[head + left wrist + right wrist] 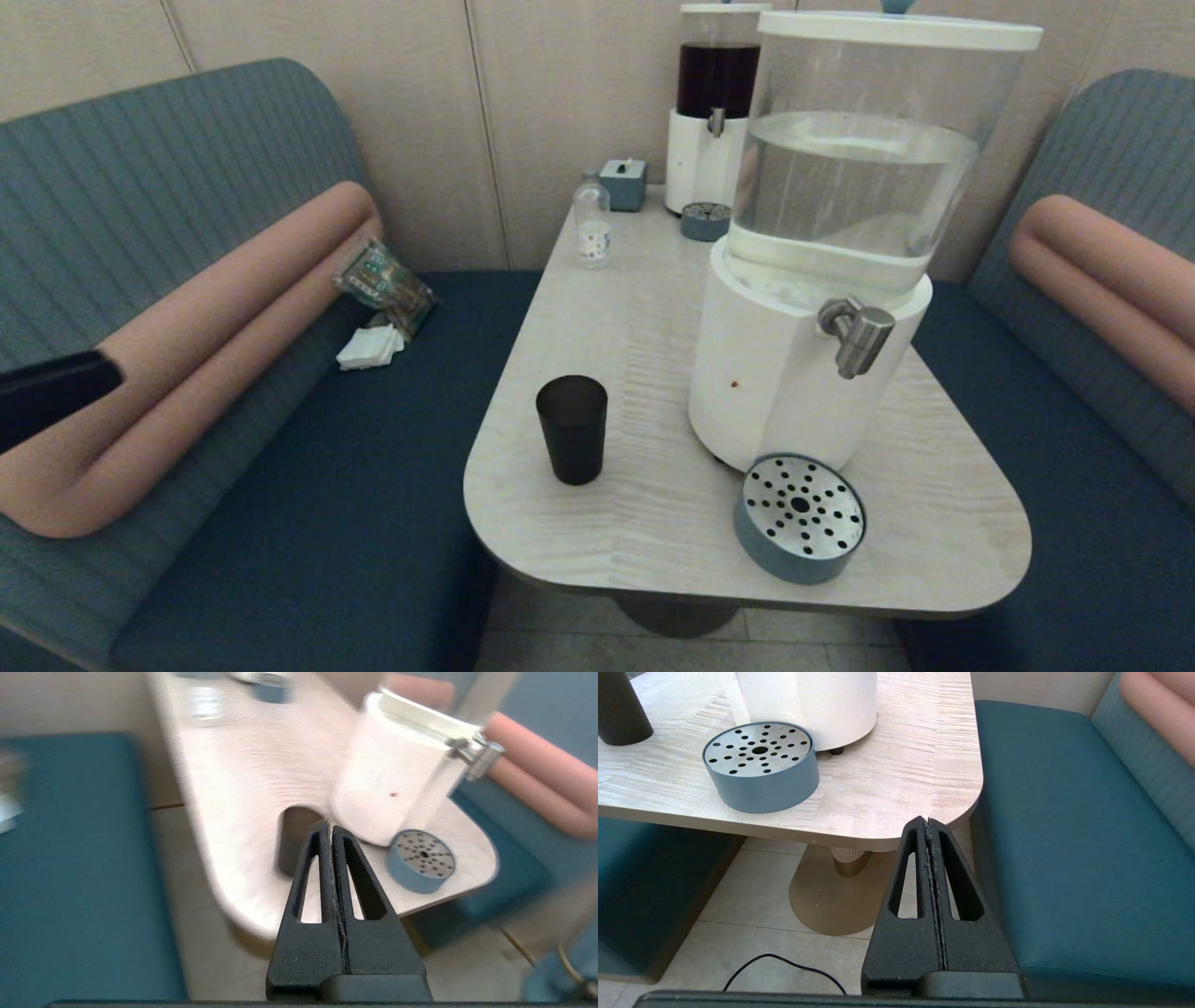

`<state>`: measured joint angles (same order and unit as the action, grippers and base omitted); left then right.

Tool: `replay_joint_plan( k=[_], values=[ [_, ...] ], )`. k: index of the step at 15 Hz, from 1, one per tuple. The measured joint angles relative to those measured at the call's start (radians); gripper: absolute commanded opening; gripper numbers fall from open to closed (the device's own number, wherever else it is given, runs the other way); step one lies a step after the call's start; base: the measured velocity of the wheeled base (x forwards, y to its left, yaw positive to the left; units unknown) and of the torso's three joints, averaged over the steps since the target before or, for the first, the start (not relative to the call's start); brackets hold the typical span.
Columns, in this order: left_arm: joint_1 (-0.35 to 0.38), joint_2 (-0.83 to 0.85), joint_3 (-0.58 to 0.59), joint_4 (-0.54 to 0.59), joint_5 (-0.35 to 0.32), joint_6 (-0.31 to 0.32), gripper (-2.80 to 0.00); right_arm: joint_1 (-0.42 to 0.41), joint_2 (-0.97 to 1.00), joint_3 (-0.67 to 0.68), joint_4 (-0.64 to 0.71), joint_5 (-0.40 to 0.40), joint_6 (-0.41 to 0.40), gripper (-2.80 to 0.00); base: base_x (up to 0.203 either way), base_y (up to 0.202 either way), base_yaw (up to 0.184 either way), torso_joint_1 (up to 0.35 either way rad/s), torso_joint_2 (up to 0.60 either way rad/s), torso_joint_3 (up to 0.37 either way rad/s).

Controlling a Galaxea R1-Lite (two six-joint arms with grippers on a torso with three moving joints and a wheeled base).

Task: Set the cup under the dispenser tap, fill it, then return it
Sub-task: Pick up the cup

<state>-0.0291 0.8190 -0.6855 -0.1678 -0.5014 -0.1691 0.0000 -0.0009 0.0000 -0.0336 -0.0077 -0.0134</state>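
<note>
The dark tapered cup [571, 427] stands upright on the pale table [653, 523], left of the big dispenser's white base [780, 364]. The brushed-steel dispenser tap [856, 334] juts out above a round blue drip tray [799, 517]. In the head view only a black tip of my left gripper [56, 392] shows at the far left, over the bench. In the left wrist view the left gripper [331, 826] is shut and empty, well short of the cup [292, 840]. My right gripper [928, 820] is shut and empty, below the table's near right corner; the cup [619, 711] and drip tray [760, 765] lie beyond it.
A second dispenser with dark liquid [714, 103], its small tray [705, 221], a clear labelled bottle [592, 224] and a blue box [624, 183] stand at the table's far end. Teal benches with pink bolsters [187, 355] flank the table. A black cable [784, 963] lies on the floor.
</note>
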Motion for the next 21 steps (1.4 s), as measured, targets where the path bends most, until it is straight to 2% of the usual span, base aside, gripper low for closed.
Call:
replay_joint_plan(
  k=[1,6,8,9,10,12,14,21],
  values=[
    [-0.001,0.095,0.03,-0.134,-0.049,0.002,0.0,0.0,0.0,0.0,0.0,0.0,0.0,-2.8,0.0,0.0,0.0,0.0,0.0,0.0],
    [-0.003,0.577,0.194,-0.972,-0.222,0.027,0.0,0.0,0.0,0.0,0.0,0.0,0.0,-2.8,0.0,0.0,0.0,0.0,0.0,0.0],
    [-0.002,0.719,0.241,-1.217,-0.319,0.089,0.0,0.0,0.0,0.0,0.0,0.0,0.0,-2.8,0.0,0.0,0.0,0.0,0.0,0.0],
    [0.0,0.778,0.261,-1.298,-0.372,0.123,0.0,0.0,0.0,0.0,0.0,0.0,0.0,-2.8,0.0,0.0,0.0,0.0,0.0,0.0],
    [0.002,0.83,0.274,-1.34,-0.419,0.157,0.0,0.0,0.0,0.0,0.0,0.0,0.0,-2.8,0.0,0.0,0.0,0.0,0.0,0.0],
    [0.01,0.919,0.285,-1.352,-0.507,0.24,0.0,0.0,0.0,0.0,0.0,0.0,0.0,-2.8,0.0,0.0,0.0,0.0,0.0,0.0],
    [0.016,0.987,0.287,-1.354,-0.565,0.267,0.0,0.0,0.0,0.0,0.0,0.0,0.0,-2.8,0.0,0.0,0.0,0.0,0.0,0.0],
    [0.02,1.219,0.162,-1.354,-0.604,0.27,0.0,0.0,0.0,0.0,0.0,0.0,0.0,-2.8,0.0,0.0,0.0,0.0,0.0,0.0]
  ],
)
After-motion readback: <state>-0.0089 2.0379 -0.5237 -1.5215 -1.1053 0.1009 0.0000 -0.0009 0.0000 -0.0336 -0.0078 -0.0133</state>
